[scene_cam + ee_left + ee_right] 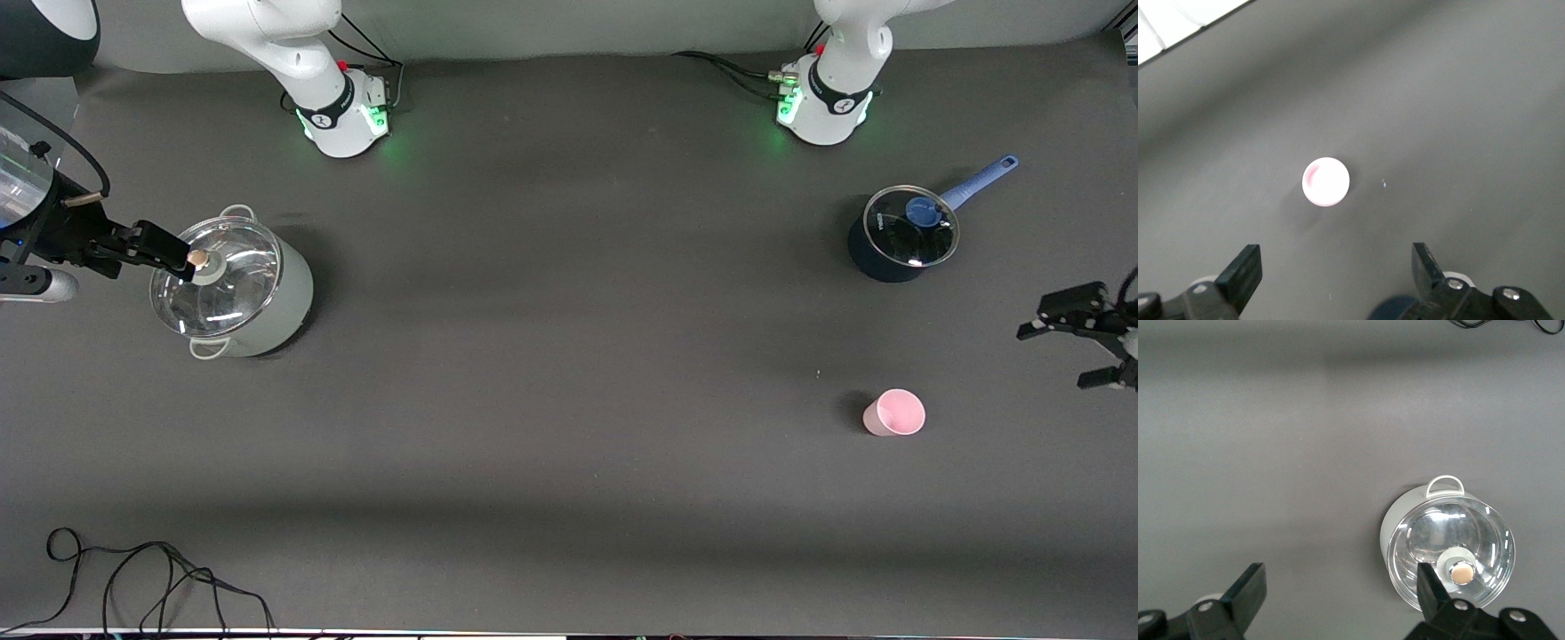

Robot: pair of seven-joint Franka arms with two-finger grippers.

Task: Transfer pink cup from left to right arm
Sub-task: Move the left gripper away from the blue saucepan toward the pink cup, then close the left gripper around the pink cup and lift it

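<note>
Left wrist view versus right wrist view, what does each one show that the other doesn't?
Only the left wrist view shows the pink cup, upright on the dark table, with the left gripper open above it. Only the right wrist view shows the pale green pot with its glass lid on, and the right gripper open beside it. Both share the table and a pair of black fingers spread wide, holding nothing.

1. Front view — high above the dark table (569, 356), facing both arm bases, taking in the whole surface.
2. Left wrist view looks straight down from well above the pink cup (1326, 181), shared with the front view.
3. Right wrist view looks down on the glass-lidded grey pot (1446, 550) — also shared.
</note>
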